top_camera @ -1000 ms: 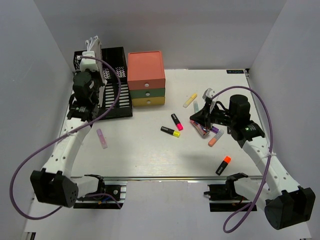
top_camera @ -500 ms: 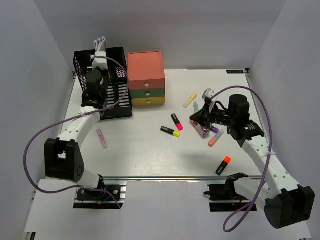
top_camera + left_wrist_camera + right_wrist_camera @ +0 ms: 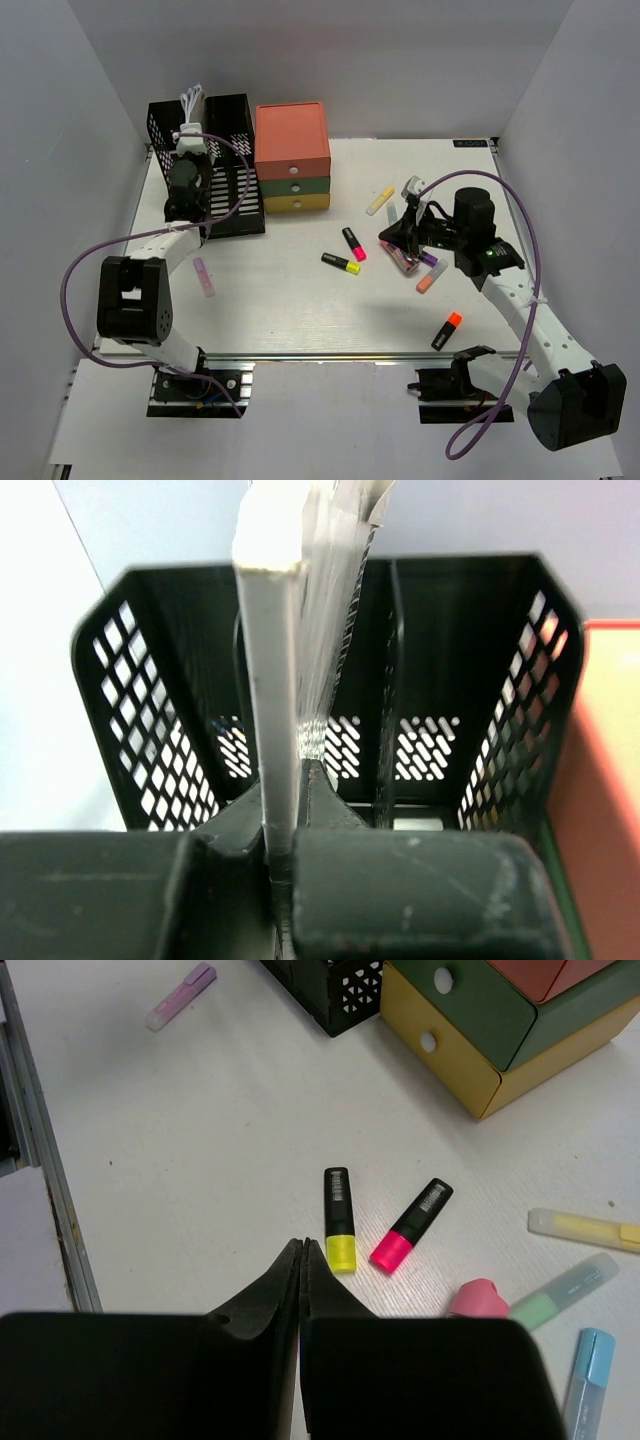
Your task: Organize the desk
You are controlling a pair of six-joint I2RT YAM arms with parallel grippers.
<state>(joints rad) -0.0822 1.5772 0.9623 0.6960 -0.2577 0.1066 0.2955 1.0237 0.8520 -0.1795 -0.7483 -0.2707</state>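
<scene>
The desk (image 3: 280, 310) is the broad white tabletop that fills the enclosure, rail-edged along its near side, and everything else stands or lies on it.

At its far left corner stands a black mesh file rack (image 3: 228, 165). The left gripper (image 3: 188, 145) is raised over it, jaws clamped on a thin white sheaf (image 3: 272, 650) held on edge. In the wrist view the sheaf runs from between the fingers (image 3: 240, 830) toward the rack's open compartments. I cannot tell whether its far end is inside one.

Near the rack, toward the front, 1 lilac highlighter (image 3: 204, 277) lies alone on the desk. Just right of the rack sits a small drawer unit (image 3: 292, 157) with 3 tiers: coral on top, green, then yellow.

Right of centre lie a black-and-yellow highlighter (image 3: 340, 263) and a black-and-pink highlighter (image 3: 354, 243), close together but apart. A pale yellow marker (image 3: 380, 200) lies farther back.

The right gripper (image 3: 395, 238) is raised over a cluster of pastel markers (image 3: 425, 275). Its jaws are pressed together with nothing visible between them, and the tips (image 3: 302, 1250) point mostly sideways, well above the desk. A pink cap (image 3: 478, 1298), a pale green marker (image 3: 565, 1290) and a pale blue marker (image 3: 585, 1365) show beside them.

Nearest the front right, an orange-and-black highlighter (image 3: 447, 330) lies apart.
</scene>
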